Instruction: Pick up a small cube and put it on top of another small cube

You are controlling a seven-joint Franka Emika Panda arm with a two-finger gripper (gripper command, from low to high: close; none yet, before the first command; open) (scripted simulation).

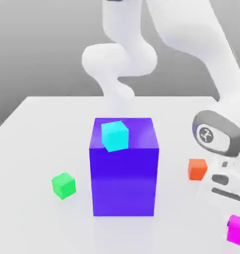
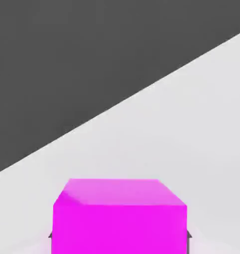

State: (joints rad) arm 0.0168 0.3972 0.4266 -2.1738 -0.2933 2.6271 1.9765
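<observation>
Held above the white table [image 1: 37,114] at the near right corner of the exterior view, the magenta cube [image 1: 237,230] is seen close under the hand of the arm, and in the hand view the same cube [image 2: 119,216] is seen very near, with a dark fingertip [image 2: 189,235] at each of its two sides. The gripper [image 2: 119,237] is judged to be pressed together on this cube, so the cube is taken as pinched, and it already looks lifted. The green cube [image 1: 63,185], on which the magenta one must be placed, lies well apart on the exterior view's left, on the near side of the table. Between the two stands the big purple-blue block [image 1: 124,178], with a cyan cube [image 1: 115,135] on its top. The coming move is therefore thought to go from right to left across the near part of the table, and the tall block must be passed in front or over. An orange cube [image 1: 197,168] lies just beside the hand, on its far side, and could be touched when the cube is moved.
</observation>
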